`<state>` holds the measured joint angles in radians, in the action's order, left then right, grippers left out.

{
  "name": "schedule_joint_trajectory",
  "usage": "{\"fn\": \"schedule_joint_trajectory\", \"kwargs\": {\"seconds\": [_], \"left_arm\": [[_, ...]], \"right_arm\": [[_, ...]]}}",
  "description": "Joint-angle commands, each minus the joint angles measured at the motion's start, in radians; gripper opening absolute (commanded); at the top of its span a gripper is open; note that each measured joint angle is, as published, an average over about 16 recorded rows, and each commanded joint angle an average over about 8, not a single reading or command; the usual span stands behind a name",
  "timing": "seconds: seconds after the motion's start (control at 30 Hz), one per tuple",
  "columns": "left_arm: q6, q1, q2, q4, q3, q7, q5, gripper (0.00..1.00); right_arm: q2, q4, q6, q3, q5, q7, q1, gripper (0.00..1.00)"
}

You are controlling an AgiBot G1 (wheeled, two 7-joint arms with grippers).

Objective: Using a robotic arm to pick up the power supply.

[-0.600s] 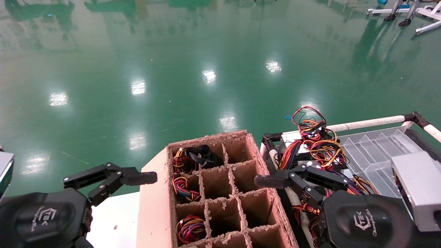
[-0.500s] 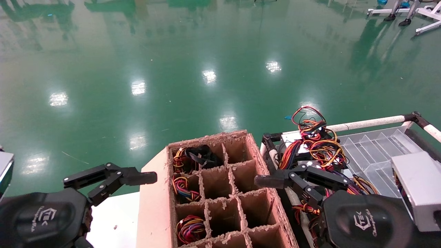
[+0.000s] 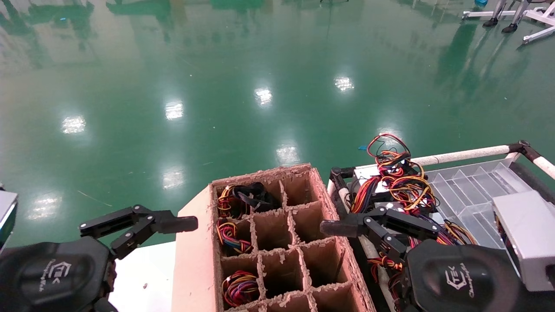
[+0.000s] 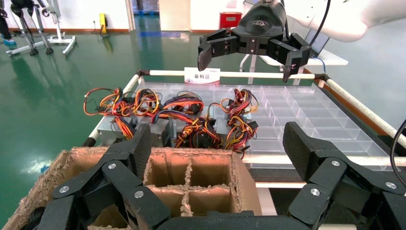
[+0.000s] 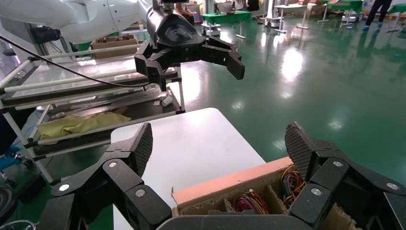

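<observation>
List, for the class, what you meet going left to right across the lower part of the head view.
Left end effector → cardboard divider box → right end effector → tangle of coloured wires → clear compartment tray → grey housing on the right wrist.

bright overhead lamps glare off the glossy green floor (image 3: 260,95); frames sharp.

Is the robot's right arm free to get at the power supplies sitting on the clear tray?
Probably yes. The right gripper hangs open above the divided cardboard box's edge, and the power supplies lie uncovered on the clear tray just beyond it; only their attached coloured wires lie over them.
</observation>
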<state>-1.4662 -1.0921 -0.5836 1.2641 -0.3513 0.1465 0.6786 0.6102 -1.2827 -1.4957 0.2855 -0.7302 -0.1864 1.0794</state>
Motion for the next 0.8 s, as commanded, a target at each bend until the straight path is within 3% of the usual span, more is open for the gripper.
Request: {"fn": "schedule_joint_trajectory", "kwargs": {"seconds": [0.03,0.47,0.8], "left_arm": [[0.000,0.000,0.000,0.000,0.000,0.000,0.000,0.00],[0.000,0.000,0.000,0.000,0.000,0.000,0.000,0.00],[0.000,0.000,0.000,0.000,0.000,0.000,0.000,0.00]], "right_arm": [[0.000,0.000,0.000,0.000,0.000,0.000,0.000,1.00],[0.004,0.006,0.010,0.003,-0.011,0.000,0.000,1.00],[0.102,0.088,0.123,0.102,-0.240,-0.015,0.098,1.00]]}}
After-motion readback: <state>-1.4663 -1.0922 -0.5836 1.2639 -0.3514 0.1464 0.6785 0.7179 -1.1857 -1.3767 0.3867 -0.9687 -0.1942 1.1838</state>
